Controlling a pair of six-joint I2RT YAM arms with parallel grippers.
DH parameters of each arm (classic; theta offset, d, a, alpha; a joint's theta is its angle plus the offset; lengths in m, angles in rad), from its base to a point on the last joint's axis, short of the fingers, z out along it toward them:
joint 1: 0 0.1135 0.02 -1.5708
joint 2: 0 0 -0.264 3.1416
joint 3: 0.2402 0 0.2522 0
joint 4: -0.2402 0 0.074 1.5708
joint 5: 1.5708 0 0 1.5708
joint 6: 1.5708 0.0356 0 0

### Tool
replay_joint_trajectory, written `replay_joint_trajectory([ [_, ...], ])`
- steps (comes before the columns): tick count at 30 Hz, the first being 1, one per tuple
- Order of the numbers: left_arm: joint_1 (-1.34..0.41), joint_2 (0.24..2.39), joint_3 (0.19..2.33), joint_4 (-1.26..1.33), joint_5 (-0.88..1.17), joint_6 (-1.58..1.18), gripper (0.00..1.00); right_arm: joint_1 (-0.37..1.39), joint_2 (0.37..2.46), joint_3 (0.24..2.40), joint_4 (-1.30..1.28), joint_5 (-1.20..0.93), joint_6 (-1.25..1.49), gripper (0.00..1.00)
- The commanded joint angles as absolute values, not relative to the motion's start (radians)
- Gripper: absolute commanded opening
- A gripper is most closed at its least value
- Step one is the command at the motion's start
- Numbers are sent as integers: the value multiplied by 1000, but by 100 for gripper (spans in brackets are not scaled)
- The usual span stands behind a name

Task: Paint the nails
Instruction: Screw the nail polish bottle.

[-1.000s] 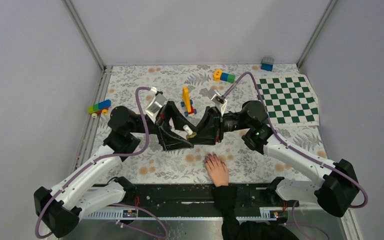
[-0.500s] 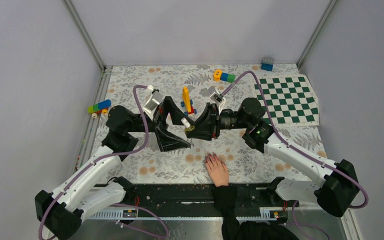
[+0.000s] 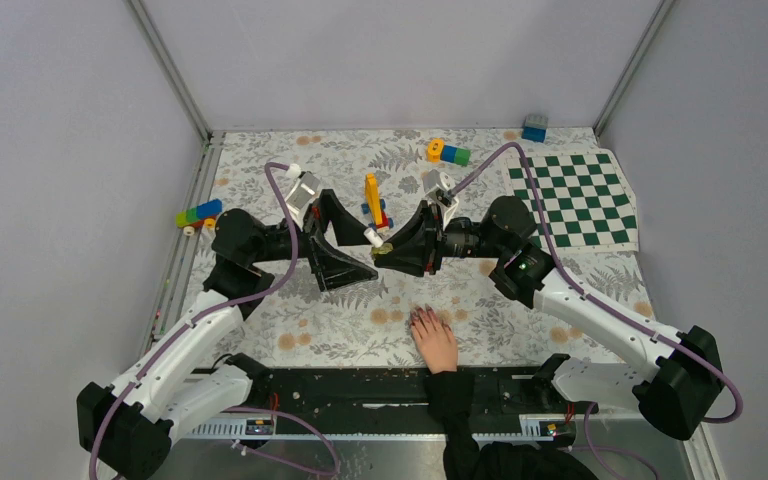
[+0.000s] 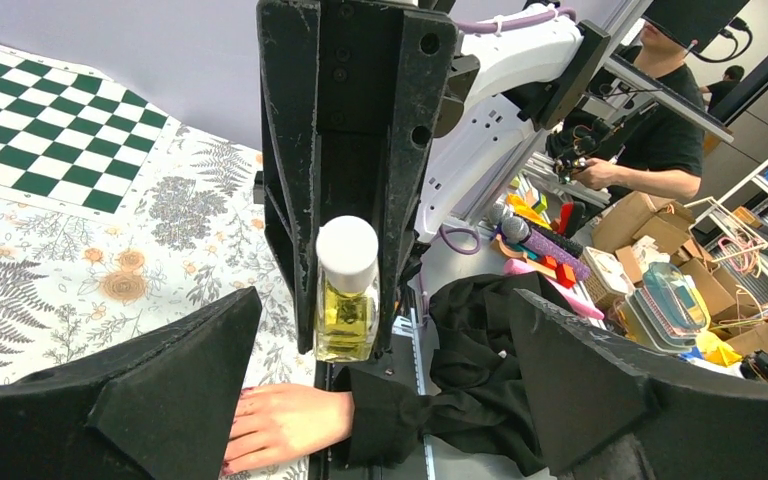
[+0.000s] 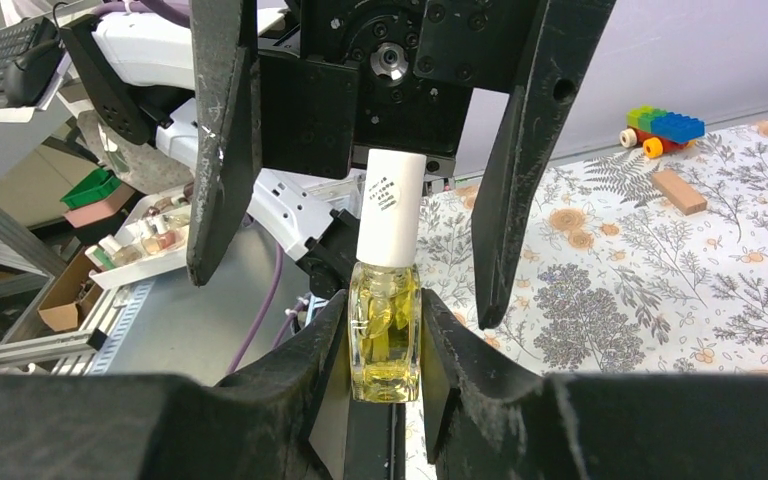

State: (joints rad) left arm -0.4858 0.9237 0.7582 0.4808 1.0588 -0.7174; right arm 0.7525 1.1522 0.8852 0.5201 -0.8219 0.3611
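Well, the robot's right hand (image 5: 383, 310) clamps a small nail polish bottle (image 5: 386, 350) of yellowish liquid above the floral worktop (image 3: 360, 340). The robot's left hand (image 4: 380, 300) faces it, spread wide either side of the white cap (image 5: 392, 205), clear of it. The dark nails (image 3: 420, 317) rest flat on the worktop near the arm bases.

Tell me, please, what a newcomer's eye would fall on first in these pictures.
A small bottle of yellow liquid with a white cap stands out mid-table, clamped in the right arm's jaws, with the left arm's jaws wide open facing it. Nearer, a pale human hand lies flat on the floral tablecloth, its nails dark red.
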Motion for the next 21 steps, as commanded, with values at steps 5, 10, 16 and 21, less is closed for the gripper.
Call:
replay_joint_trajectory([
  [5, -453, 855, 752, 541, 1017, -714, 99, 749, 1110, 888, 562, -695, 293, 0],
  [10, -443, 795, 774, 367, 827, -629, 99, 779, 1074, 854, 518, -562, 190, 0],
  [16, -444, 785, 789, 273, 635, -726, 99, 832, 1051, 860, 418, -420, 86, 0],
  [21, -451, 804, 793, 284, 597, -795, 94, 865, 1070, 878, 380, -377, 54, 0],
])
